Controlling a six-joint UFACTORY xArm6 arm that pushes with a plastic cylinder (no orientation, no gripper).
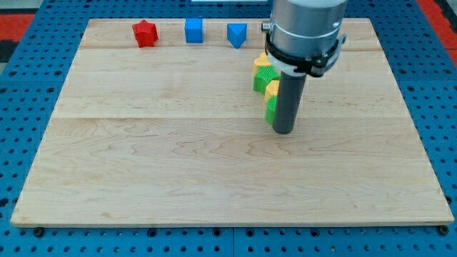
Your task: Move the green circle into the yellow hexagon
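Your rod has no hand to open or close; my tip rests on the desk just right of a tight column of small, rigid-looking, probably light yellow and green blocks. The green circle seems to sit below the lower yellow block, likely the yellow hexagon, though the rod hides much here. Push its centre squarely, or it may slide off; open wood lies left and below, but the red star, blue square, blue triangle and top edge crowd above.

My tip beside green block (shape perhaps round), yellow block adjoining.
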